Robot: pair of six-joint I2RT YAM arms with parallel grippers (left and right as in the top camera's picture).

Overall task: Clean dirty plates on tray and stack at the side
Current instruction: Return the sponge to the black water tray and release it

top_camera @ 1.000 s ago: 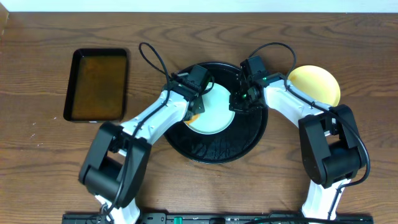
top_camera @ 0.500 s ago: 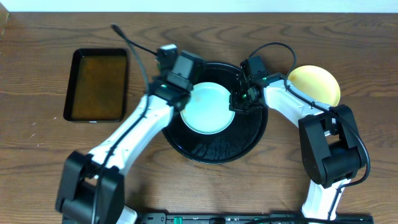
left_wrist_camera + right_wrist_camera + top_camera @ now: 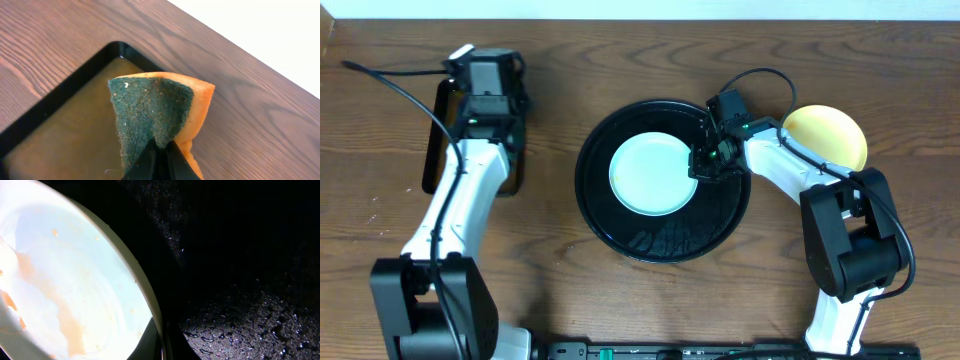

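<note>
A pale mint-white plate lies on the round black tray. My right gripper is shut on the plate's right rim; the right wrist view shows the plate with orange-brown sauce smears and the wet tray. A pale yellow plate sits on the table right of the tray. My left gripper is over the rectangular pan and is shut on a green-and-orange sponge. A third plate is not visible.
The rectangular black pan with brownish liquid stands at the left; it also shows in the left wrist view. A pale wall edge runs along the far side of the wooden table.
My left gripper has swung with the sponge from the plate on the tray leftward to above the rectangular pan. My right gripper has stayed on the plate's rim.
</note>
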